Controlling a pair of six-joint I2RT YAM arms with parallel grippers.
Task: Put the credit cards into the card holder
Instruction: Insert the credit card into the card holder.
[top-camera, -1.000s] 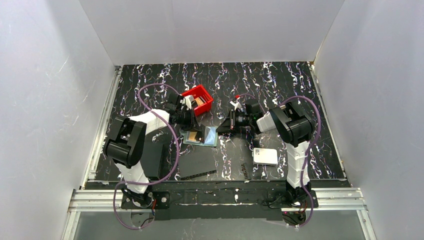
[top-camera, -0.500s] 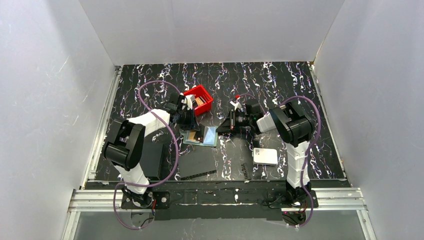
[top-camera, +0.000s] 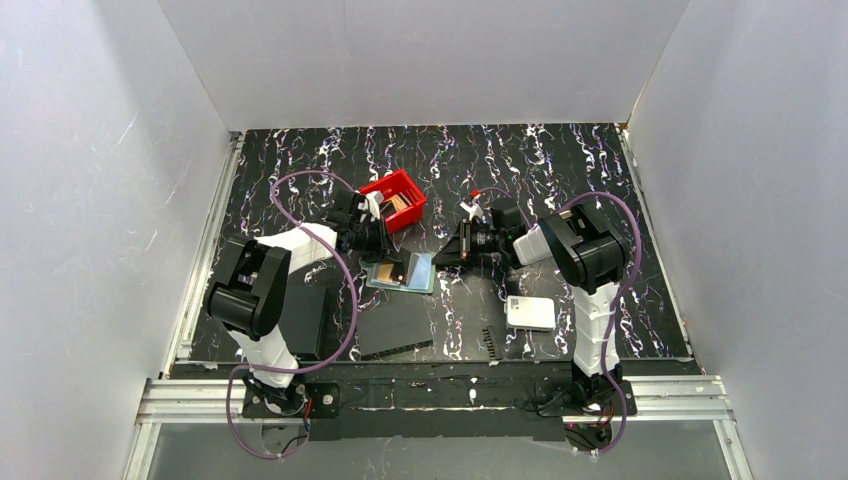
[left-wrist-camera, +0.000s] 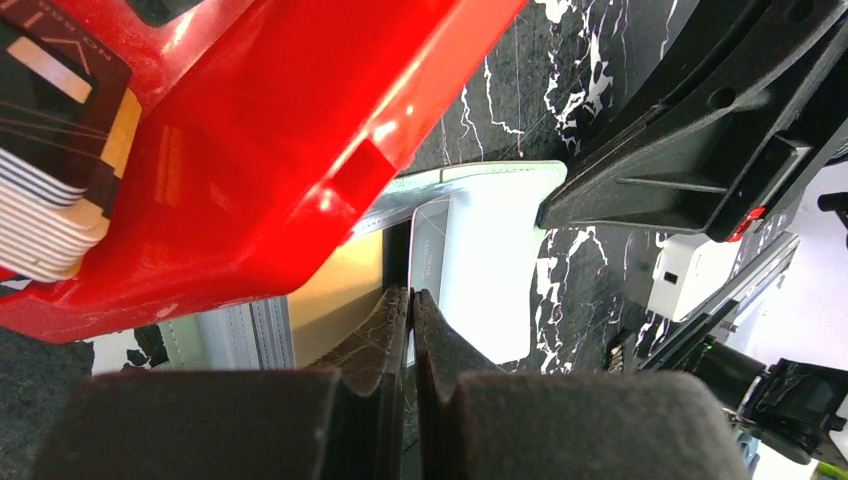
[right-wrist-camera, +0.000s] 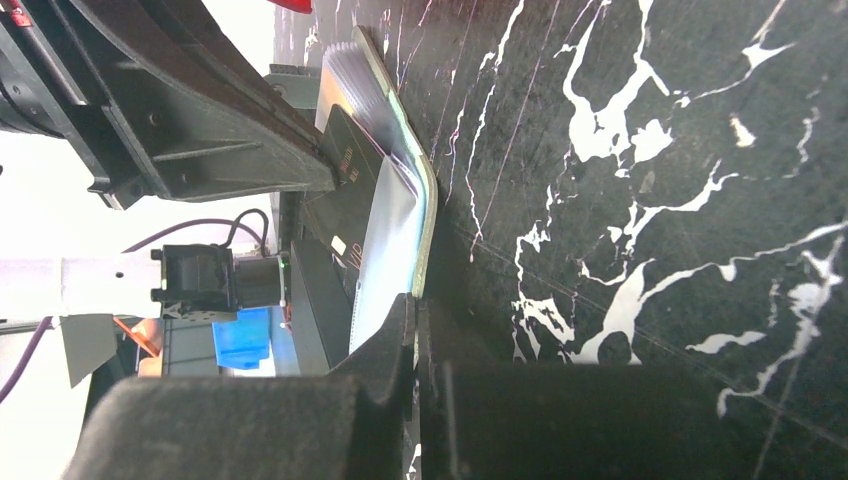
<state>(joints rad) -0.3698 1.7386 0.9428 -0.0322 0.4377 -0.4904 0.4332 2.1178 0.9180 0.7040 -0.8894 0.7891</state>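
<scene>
The grey-green card holder (top-camera: 420, 271) lies open on the table just below the red bin (top-camera: 381, 185). A tan card (left-wrist-camera: 335, 292) sits in its left half; the right pocket (left-wrist-camera: 490, 245) shows pale. My left gripper (top-camera: 388, 250) reaches between bin and holder, and its jaws (left-wrist-camera: 410, 295) are shut on a thin dark card (right-wrist-camera: 345, 185) that stands on edge in the holder. My right gripper (top-camera: 443, 258) is shut on the holder's right rim (right-wrist-camera: 427, 215), its fingertips (right-wrist-camera: 415, 300) pinching the edge. More credit cards (left-wrist-camera: 45, 205) are stacked in the bin (left-wrist-camera: 300, 130).
A white rounded box (top-camera: 530, 312) lies by the right arm's base. Flat black rectangles (top-camera: 398, 322) and a small black toothed strip (top-camera: 490, 342) lie near the front edge. White walls enclose the table on three sides.
My left wrist has barely moved beside the red bin. The right arm and the card holder have not visibly moved.
</scene>
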